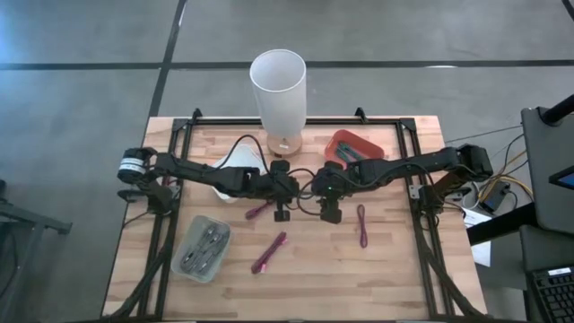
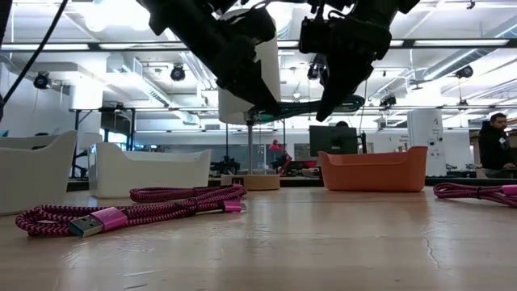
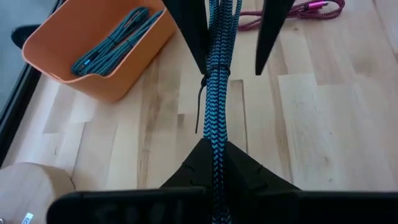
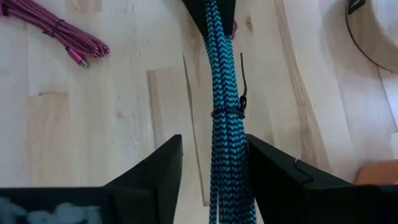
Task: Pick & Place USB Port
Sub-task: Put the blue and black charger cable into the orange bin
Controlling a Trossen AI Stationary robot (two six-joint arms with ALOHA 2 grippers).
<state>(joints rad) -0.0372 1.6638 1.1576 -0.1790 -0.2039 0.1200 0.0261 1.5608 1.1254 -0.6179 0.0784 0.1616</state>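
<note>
Above the middle of the bench [image 1: 395, 278], just in front of the tall white cylinder [image 1: 279, 94], your 2 arms meet over 1 bundled blue cable [image 3: 217, 93]. The left gripper [image 3: 214, 158] is clenched on one end of it, while the right gripper [image 4: 214, 168] stands spread around the other end, fingers [image 4: 155, 168] clear of the braid, which suggests a handover under way. The cable hangs lifted off the wood, likely bound for the orange bin [image 1: 357, 148] beside the cylinder, where similar blue cables already lie. Pink cables [image 2: 129, 212] rest in front of it.
</note>
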